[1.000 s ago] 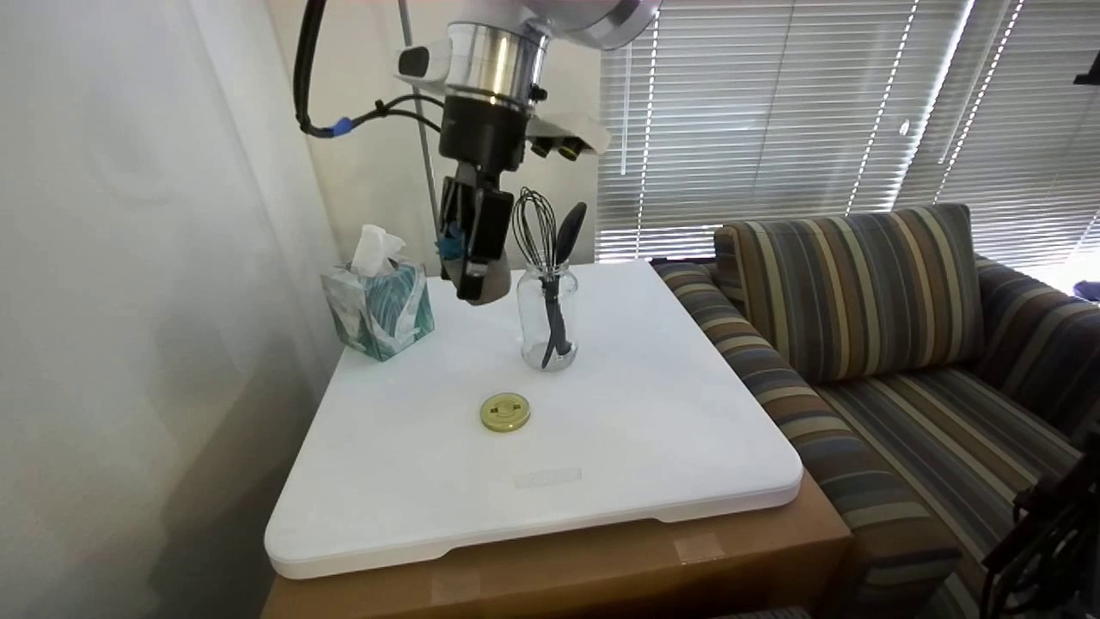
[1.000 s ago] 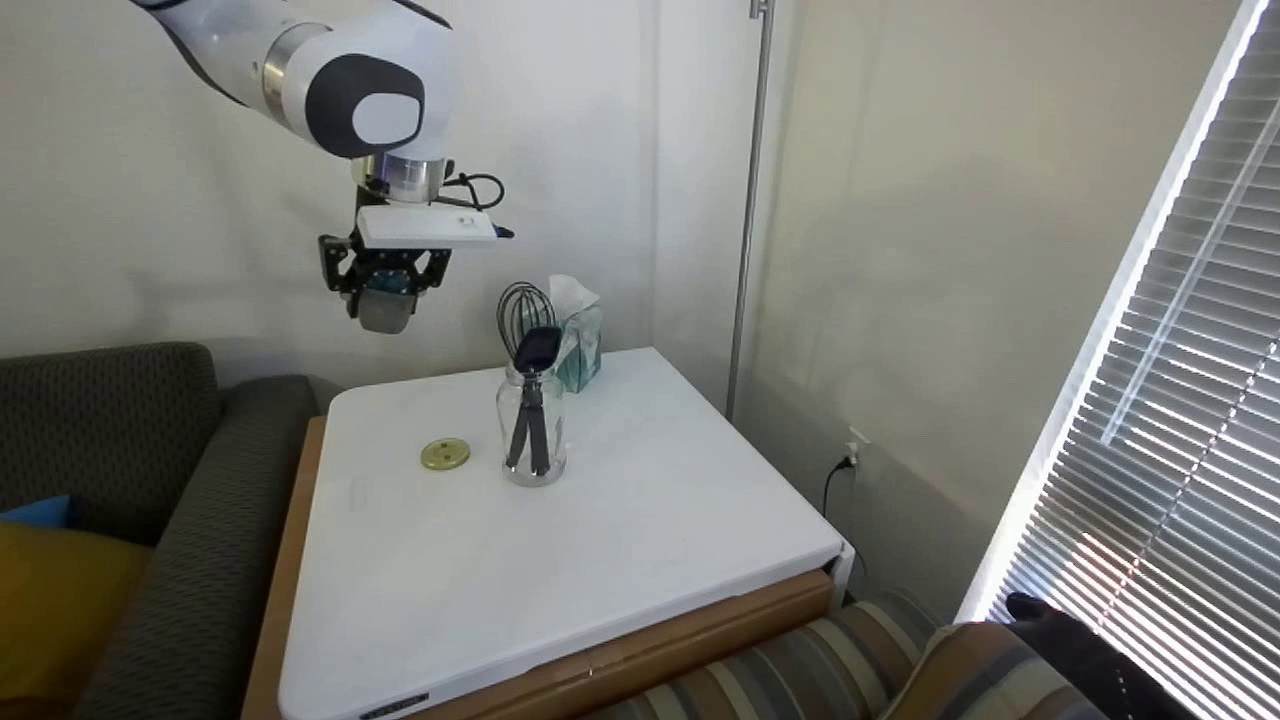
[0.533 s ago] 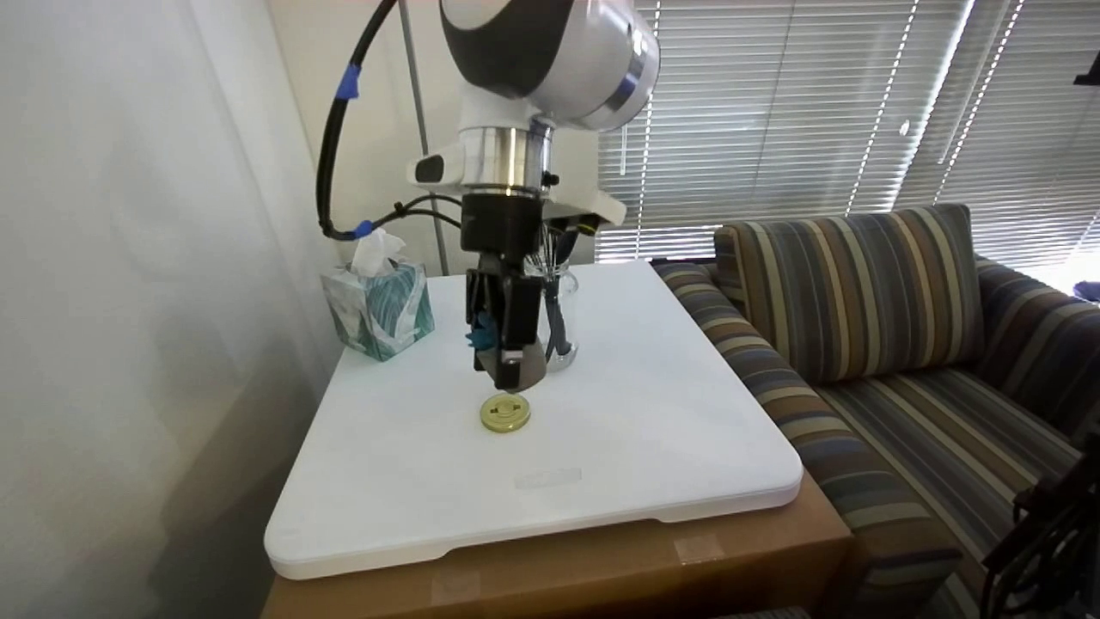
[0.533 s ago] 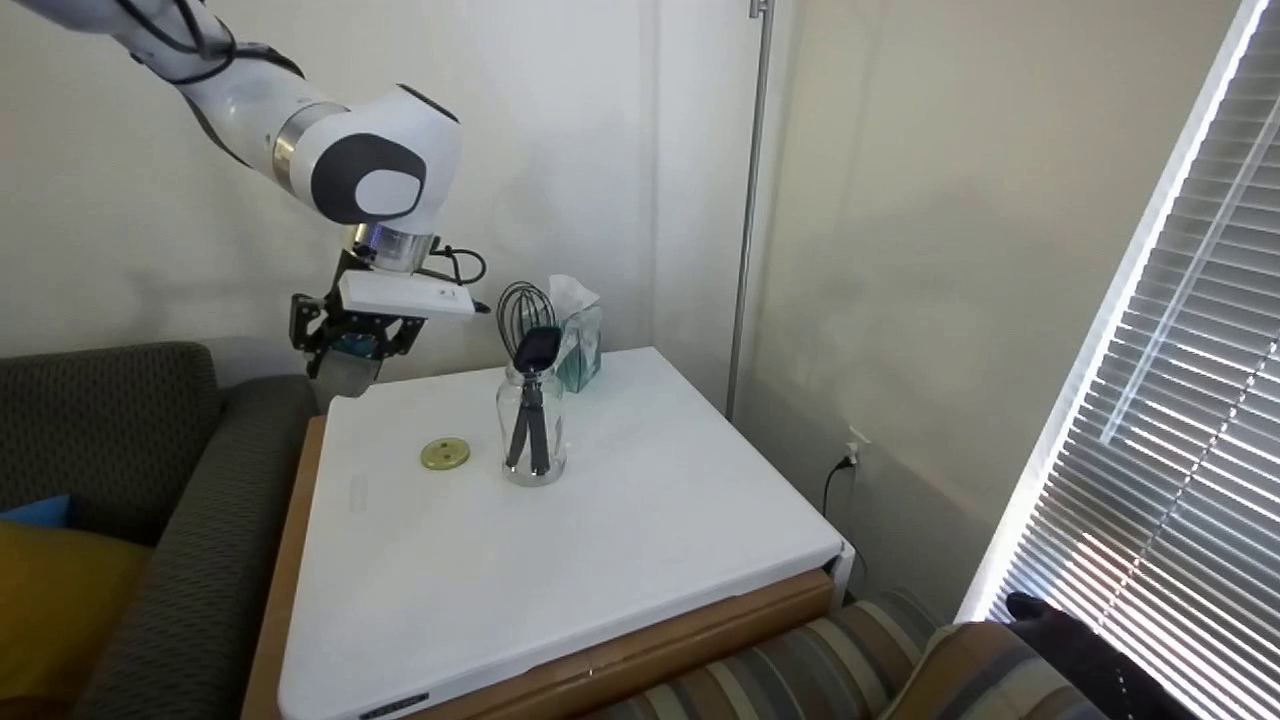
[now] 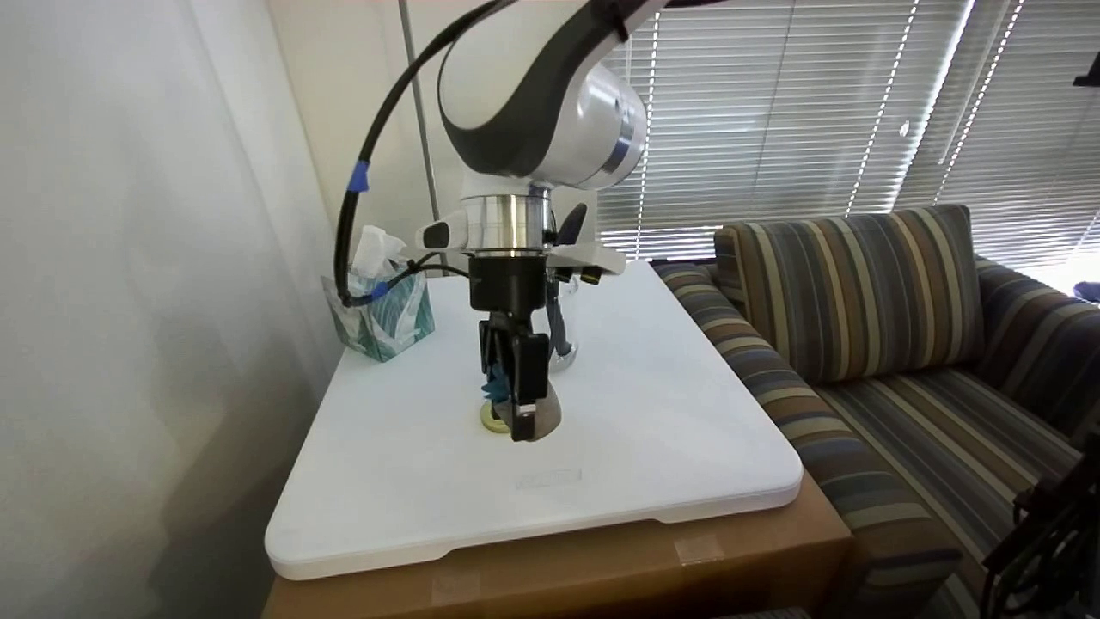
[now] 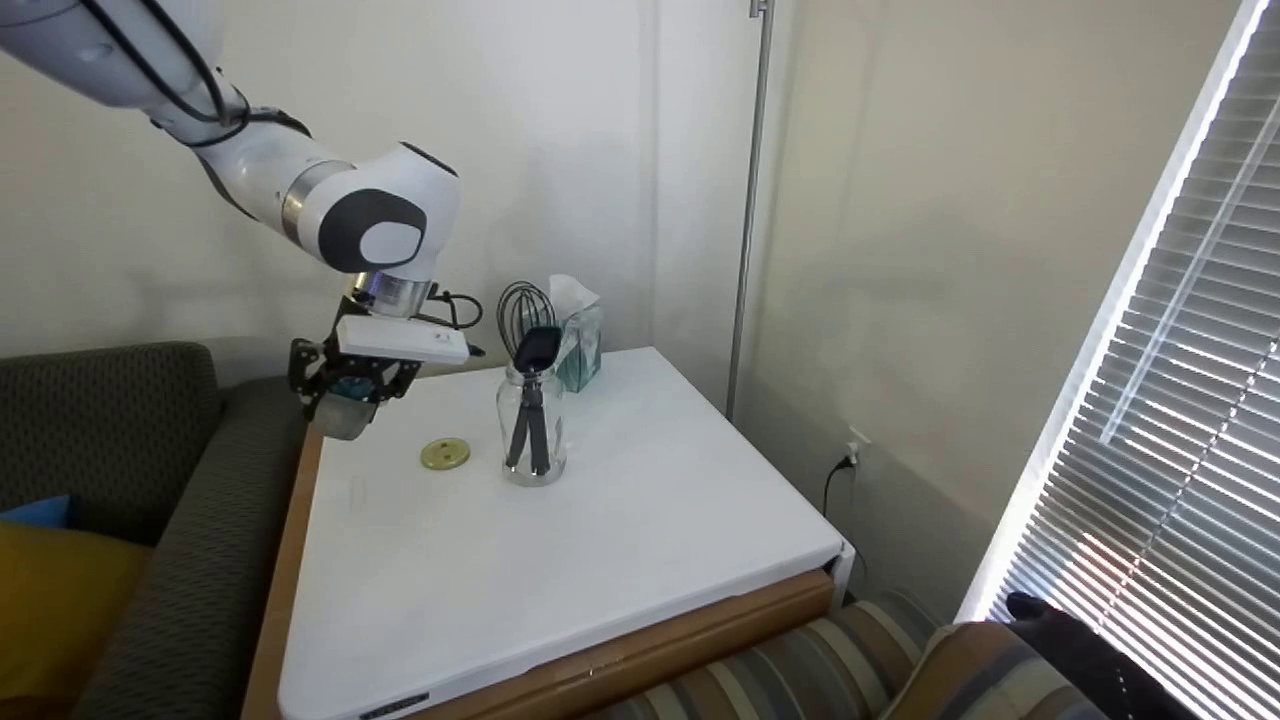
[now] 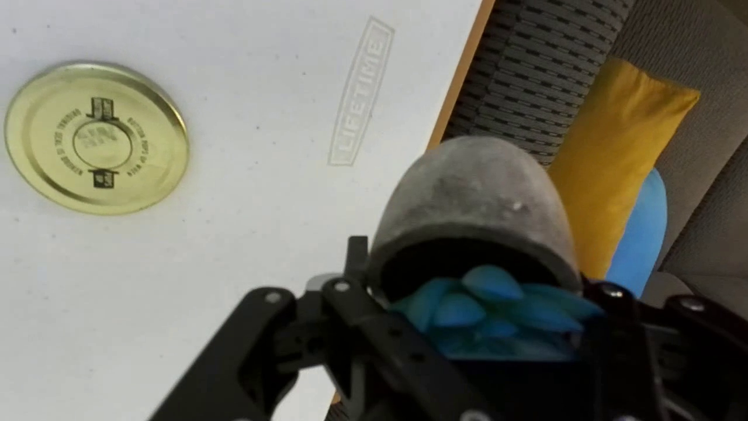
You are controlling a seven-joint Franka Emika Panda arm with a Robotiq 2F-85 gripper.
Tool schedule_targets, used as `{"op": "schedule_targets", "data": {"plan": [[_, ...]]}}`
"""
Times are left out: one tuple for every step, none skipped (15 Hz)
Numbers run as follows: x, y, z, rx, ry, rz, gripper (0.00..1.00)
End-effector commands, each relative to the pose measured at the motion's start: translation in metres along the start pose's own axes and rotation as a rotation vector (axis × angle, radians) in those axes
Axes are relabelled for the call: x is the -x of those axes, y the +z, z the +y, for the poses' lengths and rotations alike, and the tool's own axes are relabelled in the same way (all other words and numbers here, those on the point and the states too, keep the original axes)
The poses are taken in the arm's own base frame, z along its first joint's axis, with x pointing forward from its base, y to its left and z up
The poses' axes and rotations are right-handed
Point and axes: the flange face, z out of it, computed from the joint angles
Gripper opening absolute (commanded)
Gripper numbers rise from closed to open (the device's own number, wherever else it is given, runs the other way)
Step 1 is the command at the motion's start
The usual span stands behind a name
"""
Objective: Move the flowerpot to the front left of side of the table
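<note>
The flowerpot [image 7: 473, 187] looks matt and rough, like concrete; the desk [image 7: 251, 234], smooth plastic. The lid [image 7: 99, 140] has a metallic gloss, the jar [image 6: 508, 415] a glassy one. Past the desk's edge, the sofa [image 7: 540, 76] wears woven cloth.

LIFETIME lettering [image 7: 361, 93] stands on the surface [image 7: 234, 222]. The gold lid [image 7: 97, 139] reads "BUTTON POPS UP"; the rest is unclear.

Flowerpot [image 7: 473, 187] in hand [image 6: 345, 402], lid [image 6: 445, 454] on table [image 6: 600, 540], jar [image 6: 554, 432] nearby (utensils [image 6: 539, 349] inside)
</note>
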Motion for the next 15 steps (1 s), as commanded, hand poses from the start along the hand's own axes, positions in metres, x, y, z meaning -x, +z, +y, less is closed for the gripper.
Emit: {"op": "schedule_targets", "data": {"plan": [[0.003,0.014,0.017,0.043,0.044,0.007,0.43],[0.003,0.017,0.019,0.047,0.057,0.011,0.43],[0.004,0.021,0.021,0.048,0.078,0.014,0.43],[0.004,0.023,0.022,0.050,0.098,0.016,0.43],[0.004,0.026,0.023,0.051,0.119,0.022,0.43],[0.003,0.028,0.023,0.057,0.138,0.028,0.43],[0.002,0.029,0.025,0.067,0.159,0.035,0.43],[0.000,0.030,0.027,0.083,0.178,0.043,0.43],[-0.002,0.032,0.030,0.109,0.195,0.057,0.43],[-0.004,0.032,0.033,0.140,0.214,0.080,0.43],[-0.006,0.032,0.036,0.170,0.234,0.107,0.43],[-0.008,0.031,0.039,0.200,0.254,0.135,0.43],[-0.010,0.030,0.041,0.230,0.271,0.166,0.43],[-0.011,0.030,0.043,0.259,0.282,0.189,0.43],[-0.013,0.029,0.045,0.292,0.284,0.212,0.43]]}}
